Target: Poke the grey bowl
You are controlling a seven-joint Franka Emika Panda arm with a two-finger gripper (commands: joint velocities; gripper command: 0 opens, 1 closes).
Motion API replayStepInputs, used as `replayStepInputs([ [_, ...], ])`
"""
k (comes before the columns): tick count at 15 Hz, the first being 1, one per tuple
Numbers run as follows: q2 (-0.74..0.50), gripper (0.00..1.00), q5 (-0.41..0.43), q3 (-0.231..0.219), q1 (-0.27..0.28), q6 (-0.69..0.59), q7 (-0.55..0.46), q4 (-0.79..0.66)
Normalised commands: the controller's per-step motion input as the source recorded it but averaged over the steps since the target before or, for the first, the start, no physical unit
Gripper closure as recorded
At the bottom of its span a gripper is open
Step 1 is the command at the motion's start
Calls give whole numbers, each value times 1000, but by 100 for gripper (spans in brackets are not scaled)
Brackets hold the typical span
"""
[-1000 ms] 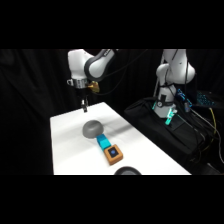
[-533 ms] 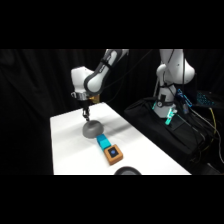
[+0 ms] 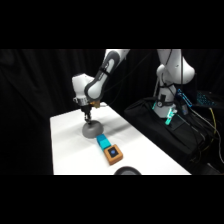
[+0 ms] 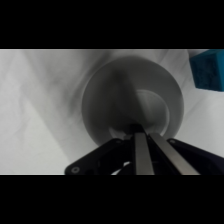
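Note:
The grey bowl [image 3: 91,130] lies upside down as a smooth dome on the white table [image 3: 65,150], left of the teal block [image 3: 103,142]. My gripper [image 3: 88,119] comes straight down onto the dome's top and appears to touch it. From the wrist, the grey bowl [image 4: 115,95] fills the middle of the picture. The two fingers [image 4: 141,152] lie pressed together with no gap, their tips at the gripper [image 4: 139,129] resting against the dome. A corner of the teal block [image 4: 207,70] shows at the upper right.
An orange-brown block with a blue mark [image 3: 113,154] lies just past the teal block. A dark round dish [image 3: 127,171] sits at the table's front edge. A second white arm [image 3: 170,75] stands over black bags [image 3: 165,130] to the right.
The arm has swung right and lowered; my gripper went from hanging above the table's back left to sitting on top of the grey bowl.

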Motion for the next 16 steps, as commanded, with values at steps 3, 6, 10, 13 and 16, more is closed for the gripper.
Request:
replayStepInputs([
  [3, -72, 98, -36, 5, -11, -74, 28, 13],
  [6, -381, 99, -141, -76, 59, -223, 88, -143],
  [10, -476, 71, -181, -98, 92, -293, 130, -142],
  [13, -424, 40, -147, -76, 83, -321, 110, -74],
  [16, -362, 5, -162, -84, 97, -285, 149, -39],
])
